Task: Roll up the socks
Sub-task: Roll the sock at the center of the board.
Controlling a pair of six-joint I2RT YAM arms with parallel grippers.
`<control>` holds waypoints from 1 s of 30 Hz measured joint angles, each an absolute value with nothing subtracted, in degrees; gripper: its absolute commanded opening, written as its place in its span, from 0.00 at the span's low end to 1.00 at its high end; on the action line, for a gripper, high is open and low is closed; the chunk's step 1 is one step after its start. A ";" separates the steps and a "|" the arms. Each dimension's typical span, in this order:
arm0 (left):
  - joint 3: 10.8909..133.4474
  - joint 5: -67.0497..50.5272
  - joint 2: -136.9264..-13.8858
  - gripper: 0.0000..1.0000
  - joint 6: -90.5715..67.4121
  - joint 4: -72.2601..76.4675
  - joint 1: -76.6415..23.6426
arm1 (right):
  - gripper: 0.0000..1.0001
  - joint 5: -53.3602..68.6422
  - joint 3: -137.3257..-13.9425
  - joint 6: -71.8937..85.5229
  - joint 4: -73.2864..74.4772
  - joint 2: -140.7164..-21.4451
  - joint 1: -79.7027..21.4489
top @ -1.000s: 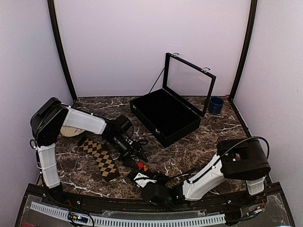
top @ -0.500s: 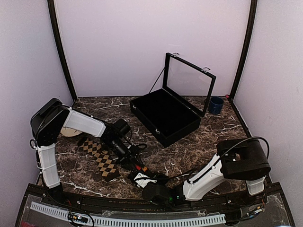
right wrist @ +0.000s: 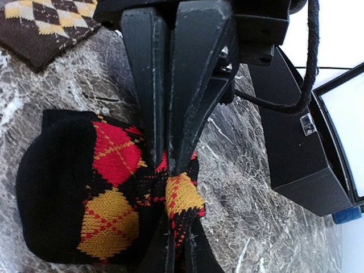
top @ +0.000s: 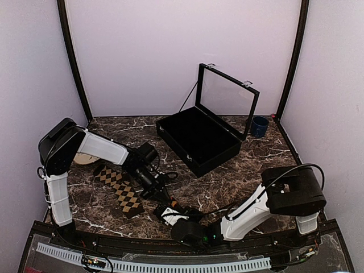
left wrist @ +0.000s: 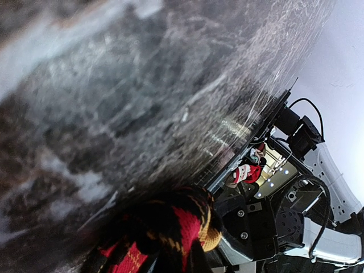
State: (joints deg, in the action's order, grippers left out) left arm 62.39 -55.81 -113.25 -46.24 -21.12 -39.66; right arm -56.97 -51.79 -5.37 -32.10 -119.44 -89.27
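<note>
Sock (right wrist: 108,187), knitted argyle, bunched on veined marble table (right wrist: 256,227).

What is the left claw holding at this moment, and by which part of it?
The left claw holds the red-and-orange sock, pinched at a bunched-up fold of its fabric.

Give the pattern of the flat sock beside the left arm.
Flat sock: black-and-tan argyle diamonds, clearest in top external view.
</note>
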 measured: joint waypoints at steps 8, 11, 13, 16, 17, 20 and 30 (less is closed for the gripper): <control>61.63 -54.39 -113.30 0.00 -44.12 -20.25 -39.66 | 0.04 -54.15 -51.77 -0.27 -27.49 -117.36 -88.62; 61.45 -53.98 -113.30 0.00 -43.44 -19.97 -39.68 | 0.07 -52.84 -51.79 1.80 -25.85 -116.62 -88.16; 61.45 -53.69 -113.30 0.00 -43.09 -19.97 -39.72 | 0.09 -52.01 -51.79 3.25 -24.86 -116.07 -87.88; 61.45 -53.08 -113.30 0.00 -42.41 -20.01 -39.79 | 0.14 -50.61 -51.79 5.26 -23.46 -115.18 -87.46; 61.45 -52.90 -113.30 0.00 -42.15 -20.03 -39.79 | 0.15 -50.19 -51.79 5.96 -22.94 -114.83 -87.26; 61.43 -52.40 -113.27 0.00 -41.12 -20.10 -39.81 | 0.21 -48.80 -51.79 7.62 -21.91 -113.80 -86.87; 58.85 -50.15 -111.28 0.00 -39.20 -16.21 -40.14 | 0.31 -44.97 -51.53 11.88 -18.15 -109.89 -85.80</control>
